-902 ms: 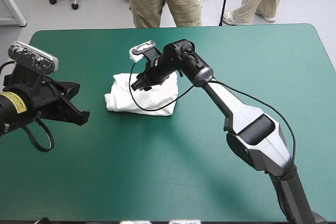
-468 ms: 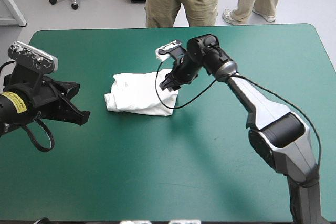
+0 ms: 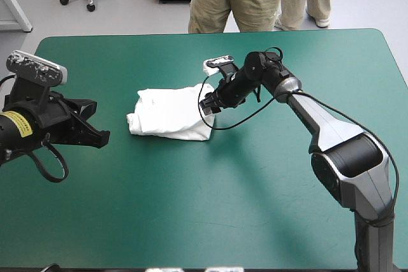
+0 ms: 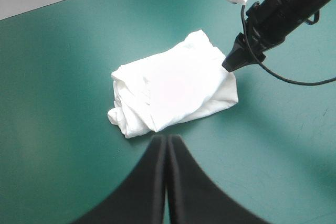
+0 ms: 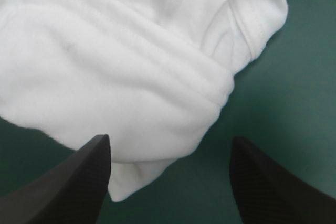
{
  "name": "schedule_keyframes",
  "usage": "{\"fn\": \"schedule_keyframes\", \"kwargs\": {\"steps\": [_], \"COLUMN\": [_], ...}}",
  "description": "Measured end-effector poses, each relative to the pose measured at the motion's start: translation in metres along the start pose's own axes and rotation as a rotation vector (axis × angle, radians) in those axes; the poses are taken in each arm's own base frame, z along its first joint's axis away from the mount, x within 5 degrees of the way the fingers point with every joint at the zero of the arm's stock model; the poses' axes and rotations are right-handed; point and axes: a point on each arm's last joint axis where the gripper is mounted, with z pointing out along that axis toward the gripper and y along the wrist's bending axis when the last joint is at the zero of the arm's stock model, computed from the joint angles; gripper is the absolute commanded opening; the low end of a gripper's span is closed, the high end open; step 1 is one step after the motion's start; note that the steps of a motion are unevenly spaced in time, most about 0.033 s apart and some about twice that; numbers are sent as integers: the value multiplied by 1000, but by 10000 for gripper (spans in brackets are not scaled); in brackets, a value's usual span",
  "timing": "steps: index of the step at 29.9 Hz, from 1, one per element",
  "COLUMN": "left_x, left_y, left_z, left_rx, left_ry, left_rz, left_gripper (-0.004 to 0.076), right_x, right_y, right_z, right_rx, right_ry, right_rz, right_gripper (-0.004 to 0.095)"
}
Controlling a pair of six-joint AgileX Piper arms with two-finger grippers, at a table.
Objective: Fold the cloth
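Right tool [image 3: 208, 107] withdrew to folded T-shirt [image 3: 169, 113] edge, apart | left tool [image 4: 167, 144] together | teal-green cover [image 3: 191, 208] underneath

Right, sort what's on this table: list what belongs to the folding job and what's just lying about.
Belongs to the job:
- the T-shirt, a folded white bundle
- the right gripper, open at the bundle's edge
- the left gripper, shut, off to one side of the bundle

Just there:
- the teal-green cover under it all; nothing else shows on it

T-shirt [image 3: 169, 114] on table [image 3: 191, 208], right tool [image 3: 210, 107] at its right end, left tool [image 3: 104, 137] well apart
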Motion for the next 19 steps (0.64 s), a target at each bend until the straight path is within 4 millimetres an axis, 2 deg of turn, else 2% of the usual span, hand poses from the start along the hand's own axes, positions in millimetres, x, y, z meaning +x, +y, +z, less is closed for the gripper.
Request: {"fn": "schedule_keyframes", "kwargs": {"steps": [4, 10, 12, 15, 18, 19], "left_x": [0, -1, -1, -2, -1, -1], "left_y": [0, 0, 0, -1, -1, -1], "left_z": [0, 3, 4, 6, 6, 6], "left_rx": [0, 0, 0, 0, 0, 0], "left_ry": [0, 7, 11, 16, 15, 15], "left_rz": [-1, 0, 0, 1, 1, 1], "left_gripper": [-9, -9, -9, -9, -9, -9], "right_x": [0, 5, 6, 6, 7, 8], "right_y": [-5, -12, -13, -11, -11, -12], "right_z": [12, 43, 49, 50, 53, 53], "right_rx": [0, -43, -61, -89, -94, -91], "right_ry": [-10, 24, 29, 22, 29, 35], "right_rz": [15, 62, 68, 82, 72, 61], "right_gripper": [608, 603, 572, 380, 46, -13]}}
